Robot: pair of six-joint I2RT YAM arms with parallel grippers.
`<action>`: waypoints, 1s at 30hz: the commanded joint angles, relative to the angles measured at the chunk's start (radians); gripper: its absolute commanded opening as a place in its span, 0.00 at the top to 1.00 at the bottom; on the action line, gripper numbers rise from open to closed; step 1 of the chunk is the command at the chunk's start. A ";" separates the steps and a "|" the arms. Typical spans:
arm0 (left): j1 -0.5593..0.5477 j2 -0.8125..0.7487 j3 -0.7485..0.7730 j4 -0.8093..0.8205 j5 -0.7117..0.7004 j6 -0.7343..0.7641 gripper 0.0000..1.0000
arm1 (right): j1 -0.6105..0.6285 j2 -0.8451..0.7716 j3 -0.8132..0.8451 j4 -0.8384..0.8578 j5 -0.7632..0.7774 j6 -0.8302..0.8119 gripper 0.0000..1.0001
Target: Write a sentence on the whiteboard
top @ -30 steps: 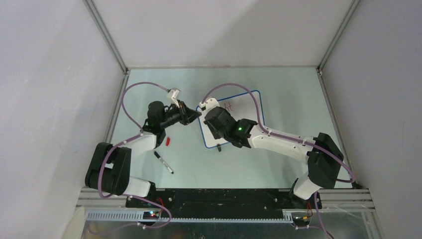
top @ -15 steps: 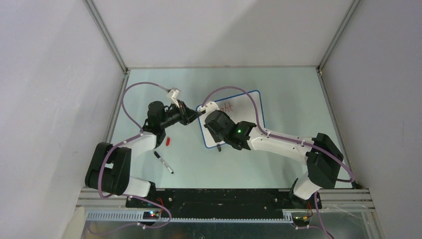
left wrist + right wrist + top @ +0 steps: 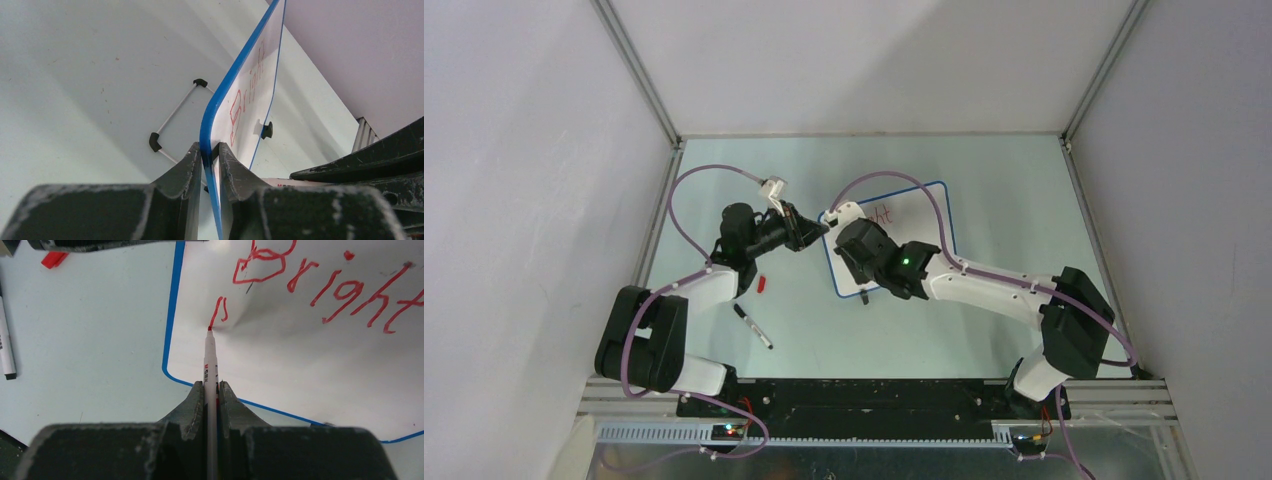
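A: Right wrist view, count?
B: One whiteboard (image 3: 300, 365), mid-bench (image 3: 1004, 190). One red marker (image 3: 210, 360) clamped in the right gripper (image 3: 211, 390), tip on the board.
A: Legible?
B: The sentence (image 3: 330, 290) reads "Bright", plus one partial stroke below. The barrel print is unreadable.
A: Left gripper (image 3: 210, 150)?
B: Nipped on the board's rim. Also one spare marker (image 3: 753, 326) and one red cap (image 3: 762, 284).

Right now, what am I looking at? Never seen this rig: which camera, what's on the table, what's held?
Two robot arms at a table. One picture looks down from above and behind; the other two come from wrist cameras. The left gripper is clamped on the edge of a small whiteboard. The right gripper is shut on a red marker, tip at the board under the word "Bright". A second marker and a red cap lie loose.
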 commanded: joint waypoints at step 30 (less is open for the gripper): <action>-0.004 -0.028 0.012 -0.006 0.005 0.030 0.81 | -0.037 0.010 0.103 0.033 0.009 -0.038 1.00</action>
